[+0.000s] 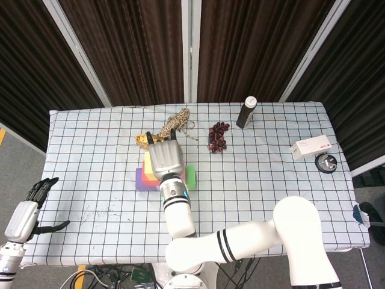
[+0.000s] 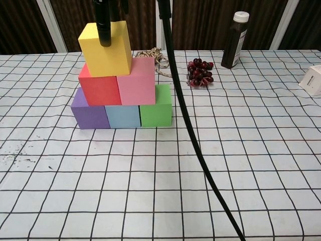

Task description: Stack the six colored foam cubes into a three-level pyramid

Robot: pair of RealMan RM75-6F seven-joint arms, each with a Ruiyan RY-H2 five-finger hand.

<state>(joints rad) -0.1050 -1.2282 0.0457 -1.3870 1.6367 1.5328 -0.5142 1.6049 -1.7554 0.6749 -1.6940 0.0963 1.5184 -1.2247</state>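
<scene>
I've got the right robot hand (image 1: 165, 158) over the stack, fingers pointing down around the yellow cube (image 2: 105, 47); chest view shows a dark finger (image 2: 104, 22) lying on its front face, so it looks gripped, tho the far side is hidden. Yellow cube is top level, sitting tilted w/ its base on the red cube (image 2: 99, 89) and the pink cube's (image 2: 136, 82) edge, shifted left of centre.

Count: 6 foam cubes, 1 of each colour. Bottom row L to R in chest view: purple cube (image 2: 89, 113), light blue cube (image 2: 123, 116), green cube (image 2: 156, 107), touching side by side. Mid row: red + pink, touching. All matte, sharp-edged blocks on the checked desk (image 2: 160, 175).

Left robot hand (image 1: 27, 214) hangs off the desk's left edge, holding nothing, fingers apart.

Other stuff behind the stack: 1 coil of twine (image 1: 177, 122), 1 bunch of dark grapes (image 2: 199, 73), 1 dark bottle w/ white cap (image 2: 234, 39). Far right: 1 white box (image 1: 311, 147), 1 small round black item (image 1: 327, 163), can't tell what.
</scene>
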